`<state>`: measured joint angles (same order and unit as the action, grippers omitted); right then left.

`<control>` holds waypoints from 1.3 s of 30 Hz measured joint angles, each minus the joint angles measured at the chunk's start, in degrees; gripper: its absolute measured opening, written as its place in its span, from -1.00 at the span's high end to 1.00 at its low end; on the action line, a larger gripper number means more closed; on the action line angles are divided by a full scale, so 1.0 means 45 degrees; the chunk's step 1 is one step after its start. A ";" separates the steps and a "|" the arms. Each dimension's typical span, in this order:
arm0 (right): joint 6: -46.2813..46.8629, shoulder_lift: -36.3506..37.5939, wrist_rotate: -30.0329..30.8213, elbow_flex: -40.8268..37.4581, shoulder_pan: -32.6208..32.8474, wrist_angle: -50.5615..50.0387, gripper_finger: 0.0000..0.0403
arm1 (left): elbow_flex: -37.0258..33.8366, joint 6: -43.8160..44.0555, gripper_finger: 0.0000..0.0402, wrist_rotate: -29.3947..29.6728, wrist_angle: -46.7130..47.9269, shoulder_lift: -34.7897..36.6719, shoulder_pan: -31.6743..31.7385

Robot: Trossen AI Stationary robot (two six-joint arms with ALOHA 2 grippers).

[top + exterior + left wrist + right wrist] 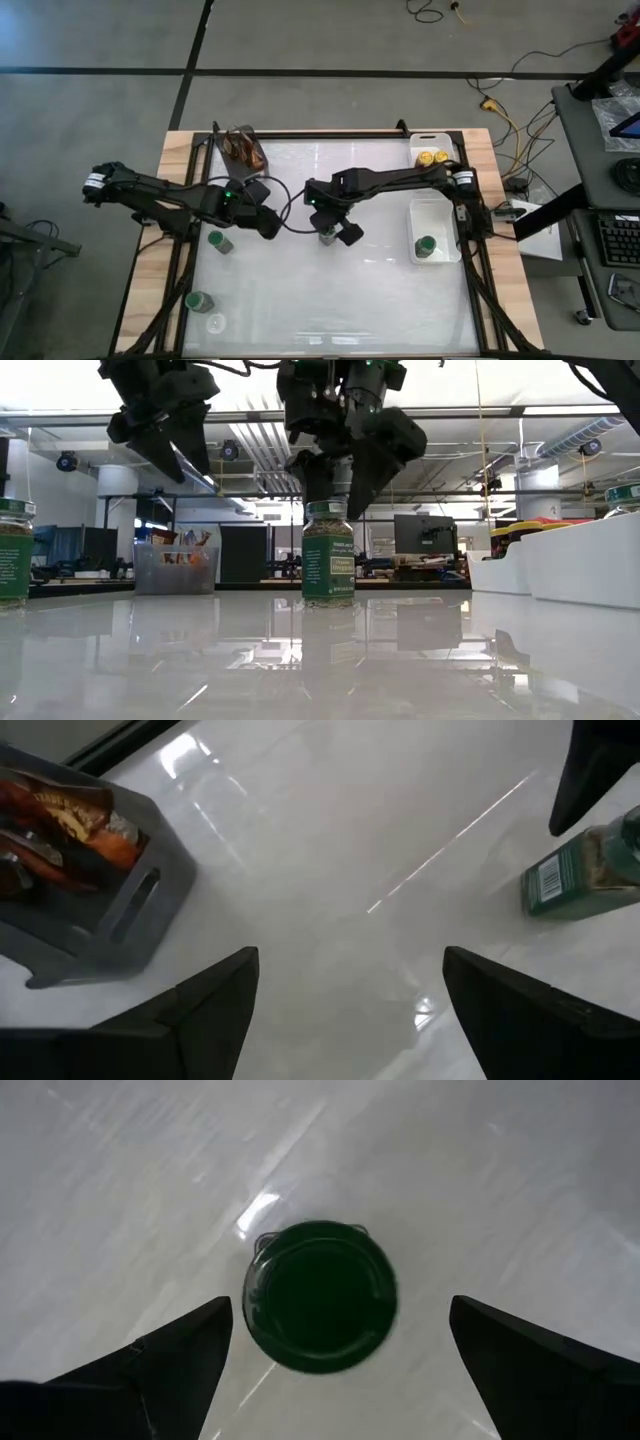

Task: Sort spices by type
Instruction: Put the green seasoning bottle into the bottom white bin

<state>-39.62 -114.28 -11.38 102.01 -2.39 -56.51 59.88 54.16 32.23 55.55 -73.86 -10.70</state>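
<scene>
The right gripper (pixel 340 1355) hangs directly over a green-lidded jar (pixel 320 1310), its two dark, wedge-shaped fingers (pixel 170 1355) spread wide with the round lid centred in the gap and clear counter showing on either side; nothing is gripped. From the low view the same fingers point down at the jar (pixel 328 552), their tips level with its green cap but apart from it. That view shows what the overhead one hides: the jar is clear glass with a green paper label, filled with greenish-brown flakes, standing upright on the glossy white counter (pixel 300 660), which mirrors it.

The left gripper (pixel 345 985) is also wide open and empty, raised above the counter, with bare shiny surface between its fingers (pixel 195 1010). Beyond its fingertips to one side sits a grey plastic bin (pixel 130 910) of shiny orange-brown packets, with a slot handle in its wall; to the other side is the centre jar (pixel 580 870).

Only the high view lays out the rest: two more green-lidded jars (pixel 219 241) (pixel 199 301) near the left arm, a clear lidless-looking round item (pixel 216 323) beside them, one green-lidded jar (pixel 426 246) in the nearer white tray (pixel 445 215), and yellow-lidded jars (pixel 430 158) in the farther white tray (pixel 450 140).
</scene>
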 joint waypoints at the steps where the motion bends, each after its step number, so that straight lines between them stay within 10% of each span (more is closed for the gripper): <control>1: 0.0033 -0.0052 0.0004 -0.0008 0.0042 0.0000 -0.77 | 0.0000 -0.0080 -0.49 0.0010 0.0001 0.0004 0.0000; 17: -0.0146 -0.0227 0.0016 -0.0061 0.0369 0.0039 0.01 | 0.0071 -0.1275 -0.49 0.0565 0.1957 0.0555 0.0005; 39: 0.7369 0.5551 0.0598 -0.0692 0.1480 -0.3933 0.02 | 0.0083 -0.3311 -0.49 0.1367 0.0127 0.0863 0.0471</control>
<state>-6.46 -89.30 -8.69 98.90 4.27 -74.21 60.25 39.26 38.38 56.12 -69.98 -8.58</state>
